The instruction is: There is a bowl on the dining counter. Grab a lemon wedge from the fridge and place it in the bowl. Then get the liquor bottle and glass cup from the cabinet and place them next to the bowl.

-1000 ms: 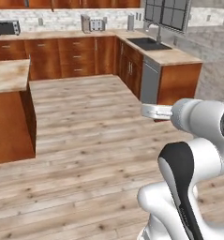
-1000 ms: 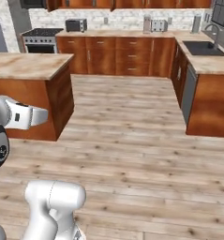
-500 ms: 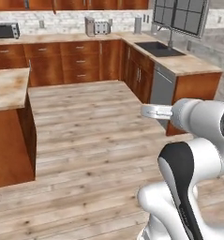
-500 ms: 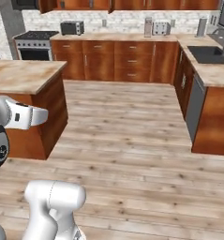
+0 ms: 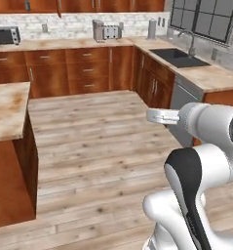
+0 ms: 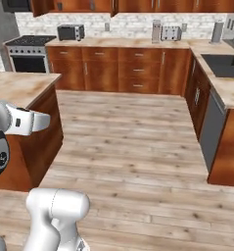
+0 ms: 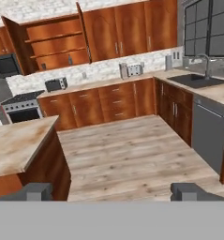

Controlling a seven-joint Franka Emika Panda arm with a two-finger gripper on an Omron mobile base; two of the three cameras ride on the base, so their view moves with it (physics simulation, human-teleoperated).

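The gripper [image 7: 112, 191] is spread wide with nothing between its fingertips, pointing over bare plank floor [image 7: 132, 154]. The cabinet [image 7: 50, 42] hangs open at the upper left, reddish-brown, its wooden shelves showing, above the wall counter [image 7: 99, 83]. The dining counter [image 7: 15, 143] with its beige marble top stands at left.

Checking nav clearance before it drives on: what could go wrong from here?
1. The dining counter corner sits close beside the forearm; a turn could clip it.
2. The open cabinet door juts out over the wall counter and could catch the arm on approach.
3. The fingers stand wide apart and hold nothing, so every fetch is still to do.
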